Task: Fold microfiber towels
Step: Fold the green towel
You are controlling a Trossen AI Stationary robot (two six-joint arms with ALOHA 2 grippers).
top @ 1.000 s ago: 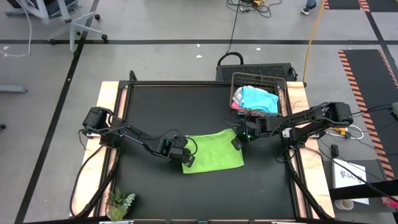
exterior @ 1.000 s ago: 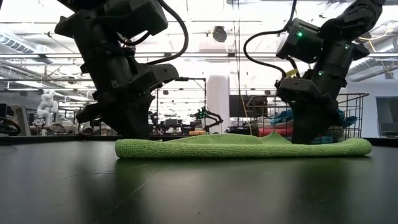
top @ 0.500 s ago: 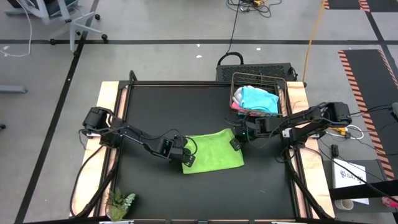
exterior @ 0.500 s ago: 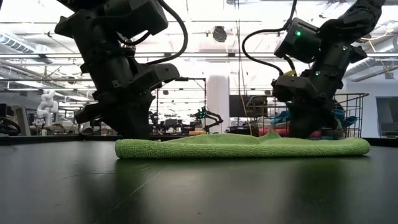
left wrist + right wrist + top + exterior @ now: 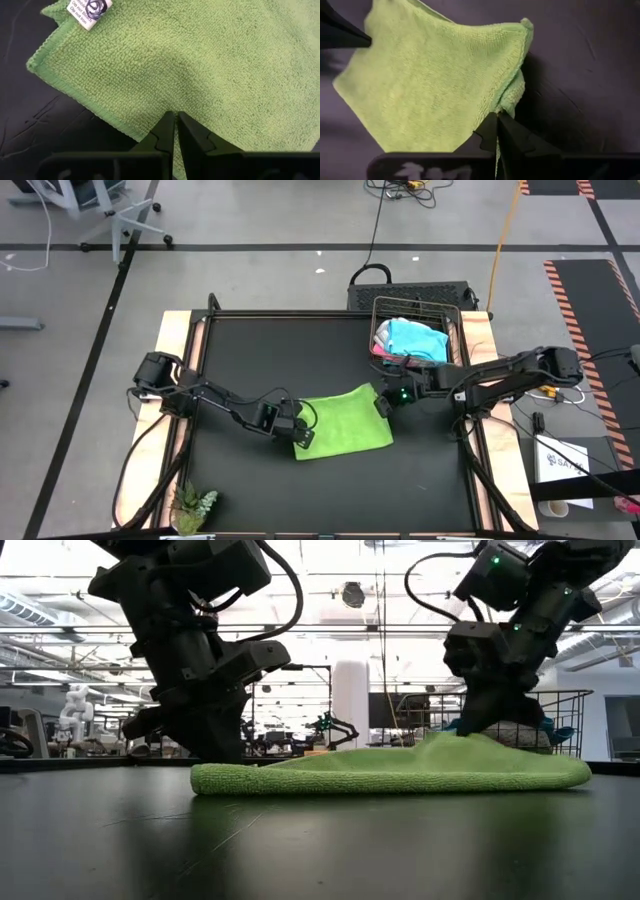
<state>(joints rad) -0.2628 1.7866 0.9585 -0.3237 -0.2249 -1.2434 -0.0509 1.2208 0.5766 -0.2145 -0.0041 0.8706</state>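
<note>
The lime green towel (image 5: 343,420) is spread on the desk (image 5: 250,350) slightly right of centre. Its left edge is pinched by the closed left tool (image 5: 301,437). Its right edge is gripped and raised off the desk by the closed right tool (image 5: 384,402). Other towels (image 5: 415,338) are heaped in a wire basket (image 5: 457,330) at the desk's far right corner.

robotics lab | other robot arms (image 5: 330,728) behind | hazard-taped floor (image 5: 590,290)
</note>
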